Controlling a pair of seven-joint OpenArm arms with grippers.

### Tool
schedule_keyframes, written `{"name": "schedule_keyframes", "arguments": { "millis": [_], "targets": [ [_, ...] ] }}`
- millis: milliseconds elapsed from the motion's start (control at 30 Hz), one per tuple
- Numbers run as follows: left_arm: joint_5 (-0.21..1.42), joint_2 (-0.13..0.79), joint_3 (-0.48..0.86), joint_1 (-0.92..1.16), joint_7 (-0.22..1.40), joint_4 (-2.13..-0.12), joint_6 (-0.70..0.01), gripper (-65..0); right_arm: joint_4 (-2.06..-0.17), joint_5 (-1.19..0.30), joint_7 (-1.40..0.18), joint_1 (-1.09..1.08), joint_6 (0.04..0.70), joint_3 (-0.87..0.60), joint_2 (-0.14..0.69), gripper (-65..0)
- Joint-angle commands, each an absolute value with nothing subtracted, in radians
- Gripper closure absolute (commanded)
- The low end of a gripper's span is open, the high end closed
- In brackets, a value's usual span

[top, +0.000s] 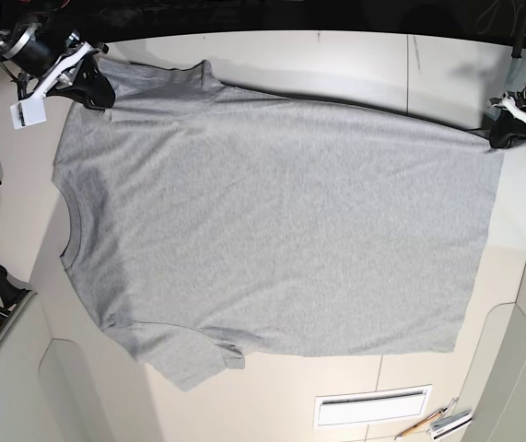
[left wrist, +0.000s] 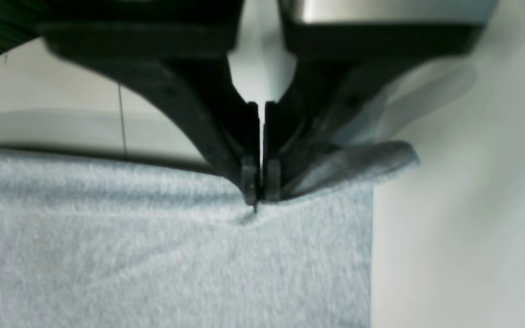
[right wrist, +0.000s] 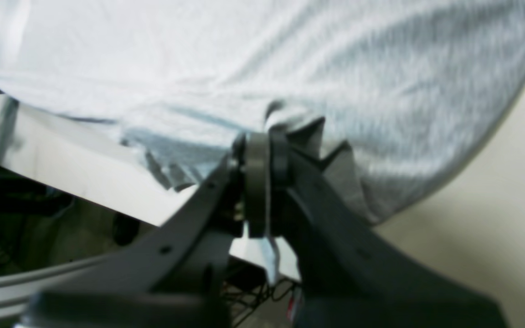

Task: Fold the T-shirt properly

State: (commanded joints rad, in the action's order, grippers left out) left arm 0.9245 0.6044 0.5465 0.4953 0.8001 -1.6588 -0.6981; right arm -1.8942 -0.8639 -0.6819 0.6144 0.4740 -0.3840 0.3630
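Pinched cloth fills both wrist views: the left gripper (left wrist: 260, 193) clamps a hem corner, the right gripper (right wrist: 262, 150) a sleeve of the T-shirt (top: 272, 230), spread flat on the desk (top: 355, 60). Uneven pulling could slip a thin grip, skewing the fold.

The desk (top: 355, 64) was pale cream, with thin dark seam lines running across its surface. A white slotted vent panel (top: 371, 406) lay flush in the desk near the front edge. Just beside it, toward the front right corner, lay a few small pencil-like items (top: 436, 422), too small to identify. Dark cabling (top: 244, 14) ran along the far edge.
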Motion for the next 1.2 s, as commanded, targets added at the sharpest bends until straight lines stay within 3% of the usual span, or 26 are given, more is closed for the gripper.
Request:
{"name": "schedule_keyframes", "arguments": {
  "millis": [433,700,833,933,967,1067,1100,1200],
  "targets": [
    [0.798,0.604,0.515,0.35,0.706,-1.657,-0.698,0.0,-1.86,-0.82,-0.69,0.427,0.478,-0.384,0.363,0.0],
    [0.614,0.604,0.365,0.237,0.603,-1.596,-0.698,0.0,-1.704,-0.793,-0.688,0.302,0.479,-0.384,0.363,0.0],
    [0.601,0.604,0.308,0.155,0.598,-1.498,-0.698,0.0,-1.592,-0.785,-0.678,0.243,0.48,-0.384,0.362,0.0],
    [0.6,0.604,0.293,0.12,0.585,-1.438,-0.698,-8.9,-1.528,-0.785,-0.674,0.219,0.48,-0.384,0.362,0.0],
    [0.6,0.604,0.293,0.114,0.577,-1.42,-0.698,-15.2,-1.519,-0.785,-0.669,0.216,0.479,-0.384,0.362,-3.6],
    [0.6,0.603,0.293,0.112,0.556,-1.39,-0.698,-39.6,-1.516,-0.785,-0.666,0.216,0.479,-0.384,0.356,-32.4],
    [0.6,0.604,0.293,0.111,0.557,-1.39,-0.698,-42.8,-1.517,-0.785,-0.667,0.212,0.479,-0.384,0.35,-38.0],
    [0.603,0.604,0.294,0.099,0.582,-1.39,-0.698,-43.0,-1.549,-0.785,-0.703,0.205,0.479,-0.395,0.321,-39.3]
  ]
}}
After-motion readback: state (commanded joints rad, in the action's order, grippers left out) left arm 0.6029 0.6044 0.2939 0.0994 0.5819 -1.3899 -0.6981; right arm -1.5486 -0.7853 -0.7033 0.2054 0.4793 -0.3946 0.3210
